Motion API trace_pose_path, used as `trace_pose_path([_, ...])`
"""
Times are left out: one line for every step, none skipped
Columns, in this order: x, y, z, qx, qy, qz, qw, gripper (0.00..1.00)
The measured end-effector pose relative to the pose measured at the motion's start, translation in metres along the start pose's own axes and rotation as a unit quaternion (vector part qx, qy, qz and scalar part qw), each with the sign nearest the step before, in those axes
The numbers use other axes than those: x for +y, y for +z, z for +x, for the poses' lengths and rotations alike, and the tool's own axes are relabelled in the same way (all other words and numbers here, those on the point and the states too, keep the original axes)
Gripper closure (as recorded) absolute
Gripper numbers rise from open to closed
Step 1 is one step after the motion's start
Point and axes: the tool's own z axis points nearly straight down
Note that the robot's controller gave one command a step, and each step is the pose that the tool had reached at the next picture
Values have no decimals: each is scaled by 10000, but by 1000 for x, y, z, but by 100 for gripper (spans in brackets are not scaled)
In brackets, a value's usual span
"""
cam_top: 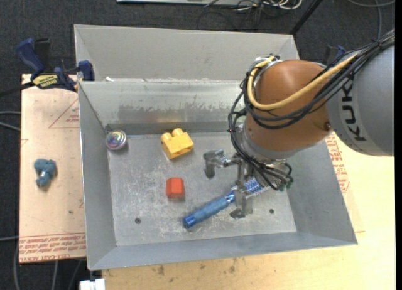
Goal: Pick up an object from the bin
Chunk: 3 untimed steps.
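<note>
A grey metal bin seen from above, with a few small things scattered across its floor. The robot arm leans in from the right, its rounded orange cover hanging over the bin's right half. Below the cover, the end effector sits low at the floor, right at the upper right end of a blue tube. Whether it is released or clenched on that end cannot be told from this angle. The blue tube is slim and pen-like, a bright blue cylinder. It lies flat and slanted near the front wall, right of centre, running from lower left to upper right. It seems the likely target: it lies in the open, apart from everything else, so a low approach at one end meets nothing in the way. A red cube sits near its left, not touching. A yellow brick lies further back, and a round silver thing rests in the back left corner, well apart
</note>
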Motion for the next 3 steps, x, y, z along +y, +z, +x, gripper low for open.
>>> trace_pose_path([-11, 125, 2, 46, 608, -10, 9981, 0])
trace_pose_path([-11, 121, 0, 12, 612, -5, 9981, 100])
trace_pose_path([5, 6, 9, -29, 567, 8, 9984, 100])
